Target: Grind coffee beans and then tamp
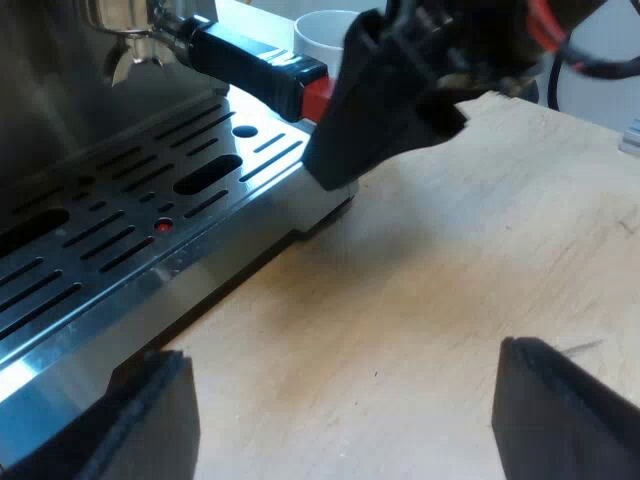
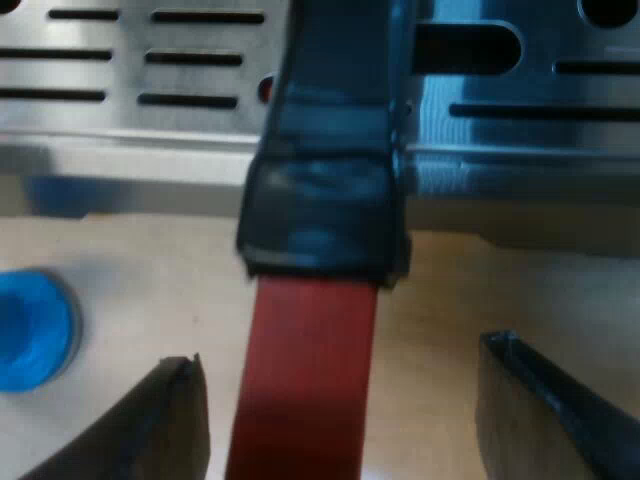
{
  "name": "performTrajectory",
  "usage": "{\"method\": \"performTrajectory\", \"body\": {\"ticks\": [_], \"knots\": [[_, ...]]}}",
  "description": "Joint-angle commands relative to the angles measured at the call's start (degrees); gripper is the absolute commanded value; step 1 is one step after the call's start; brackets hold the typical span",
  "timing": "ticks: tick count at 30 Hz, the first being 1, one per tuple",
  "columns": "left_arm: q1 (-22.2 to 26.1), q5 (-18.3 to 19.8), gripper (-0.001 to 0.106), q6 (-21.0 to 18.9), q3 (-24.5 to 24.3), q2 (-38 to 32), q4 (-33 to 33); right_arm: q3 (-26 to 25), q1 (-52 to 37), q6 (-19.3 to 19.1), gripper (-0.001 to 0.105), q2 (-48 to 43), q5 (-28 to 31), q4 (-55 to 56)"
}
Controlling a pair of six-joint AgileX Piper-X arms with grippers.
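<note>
The metal holder is locked into the espresso machine's front. Its dark handle ends in red. In the right wrist view that handle and its red end run close under the camera. My right gripper is open, one finger on each side of the red end and neither touching it. Seen from the left wrist, the right gripper hangs over the red end. My left gripper is open and holds nothing, low over the wooden table beside the drip tray. A blue tamper stands on the table near the handle.
The machine's slotted steel drip tray runs along the table, and its edge lies beyond the handle. A white mug stands behind the handle's red end.
</note>
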Motion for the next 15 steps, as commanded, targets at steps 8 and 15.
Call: {"method": "performTrajectory", "body": {"ticks": [8,15], "knots": [[-0.3,0.2,0.064,-0.3,-0.2,-0.3,-1.0,-0.4,-1.2,-0.1,0.059,3.3,0.5,-3.1],[-0.3,0.4,0.064,-0.3,-0.2,-0.3,-1.0,-0.3,-1.2,0.1,0.059,3.6,0.5,-3.1]]}}
